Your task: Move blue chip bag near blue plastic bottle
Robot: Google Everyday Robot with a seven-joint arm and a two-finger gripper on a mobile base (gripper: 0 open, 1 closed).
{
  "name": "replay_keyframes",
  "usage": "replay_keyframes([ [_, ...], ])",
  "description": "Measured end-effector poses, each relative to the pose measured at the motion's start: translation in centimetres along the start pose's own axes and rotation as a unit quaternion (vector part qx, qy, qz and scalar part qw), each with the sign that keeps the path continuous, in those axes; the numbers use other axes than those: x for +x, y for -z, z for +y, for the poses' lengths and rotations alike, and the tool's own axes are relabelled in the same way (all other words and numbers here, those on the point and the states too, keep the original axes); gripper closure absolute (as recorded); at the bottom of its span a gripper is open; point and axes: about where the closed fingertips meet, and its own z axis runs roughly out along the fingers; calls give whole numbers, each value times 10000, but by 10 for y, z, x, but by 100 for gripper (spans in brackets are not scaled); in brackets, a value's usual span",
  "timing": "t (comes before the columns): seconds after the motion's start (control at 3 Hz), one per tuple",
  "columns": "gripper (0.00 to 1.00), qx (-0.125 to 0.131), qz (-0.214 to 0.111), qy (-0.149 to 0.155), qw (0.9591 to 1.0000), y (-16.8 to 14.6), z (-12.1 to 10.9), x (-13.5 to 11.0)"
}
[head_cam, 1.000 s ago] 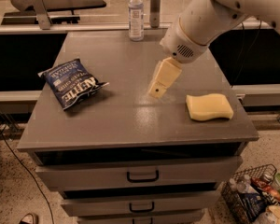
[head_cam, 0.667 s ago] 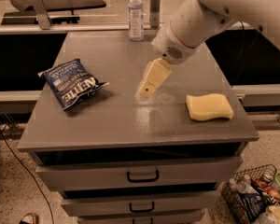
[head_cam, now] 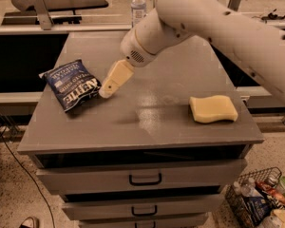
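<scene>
The blue chip bag point(head_cam: 72, 84) lies flat on the left part of the grey cabinet top point(head_cam: 147, 113), dark blue with white lettering. The blue plastic bottle point(head_cam: 138, 6) stands upright at the back edge, clear with a white cap, partly behind my arm. My gripper point(head_cam: 106, 92) with its tan fingers hangs low over the top, its tip just at the bag's right edge. The white arm point(head_cam: 213, 23) reaches in from the upper right.
A yellow sponge point(head_cam: 212, 109) lies on the right part of the top. Drawers with dark handles point(head_cam: 145, 178) are below the front edge. A wire basket point(head_cam: 261, 203) with items stands on the floor at lower right. A narrow rail runs behind the cabinet.
My gripper has moved left and down across the top, from near the middle to the right edge of the chip bag. The bag, bottle and sponge have not moved.
</scene>
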Motion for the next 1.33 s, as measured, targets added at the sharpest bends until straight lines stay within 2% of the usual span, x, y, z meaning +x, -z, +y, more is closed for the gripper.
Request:
replay_keyframes([
  [0.33,0,-188,-325,-386,9986,-50,2,-20],
  [0.67,0,-327,-503,-612,9963,-75,6,-30],
  [1.0,17,-624,-614,-764,9932,-100,17,-41],
  [1.33,41,-795,-662,-889,9907,-113,24,-44],
])
